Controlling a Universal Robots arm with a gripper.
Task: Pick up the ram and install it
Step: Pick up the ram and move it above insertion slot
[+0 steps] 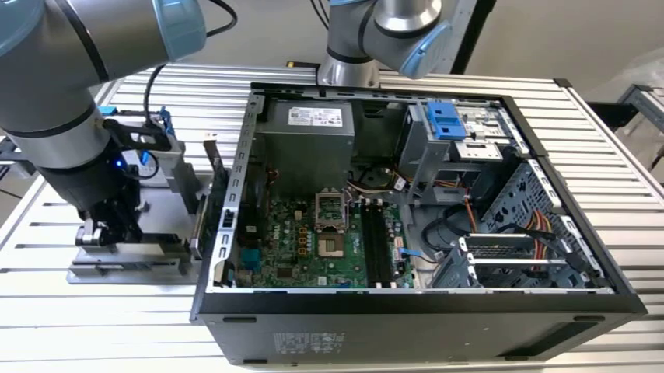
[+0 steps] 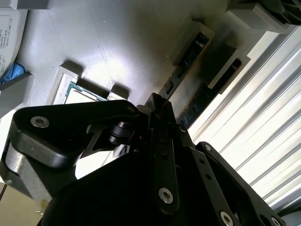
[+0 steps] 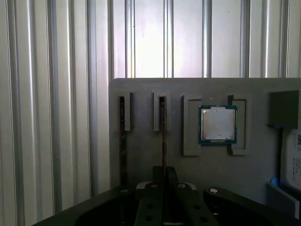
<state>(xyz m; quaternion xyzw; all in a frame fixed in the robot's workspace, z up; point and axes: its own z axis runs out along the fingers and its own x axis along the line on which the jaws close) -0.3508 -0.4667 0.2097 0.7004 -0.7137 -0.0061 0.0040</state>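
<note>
In the first wrist view the ram (image 3: pixel 163 127) is a thin green stick standing on edge in a slot of the grey holder (image 3: pixel 146 94). My gripper (image 3: pixel 164 172) sits at the stick's near end, one finger on each side, with no gap showing. In the second wrist view the same ram (image 2: pixel 175 77) runs straight into the black gripper (image 2: pixel 157 101). In the exterior view my gripper (image 1: pixel 104 233) hangs low over the holder (image 1: pixel 124 268), at the exterior view's left of the open computer case (image 1: pixel 415 303). The black motherboard slots (image 1: pixel 379 249) lie inside the case.
A second stick (image 3: pixel 122 136) stands in the neighbouring slot. A square silver processor chip (image 3: pixel 217 123) lies in its own recess of the holder. A part in a blue frame (image 1: pixel 155 128) stands behind it. Another arm's base (image 1: pixel 353 54) rises behind the case on the ribbed metal table (image 1: pixel 104 326).
</note>
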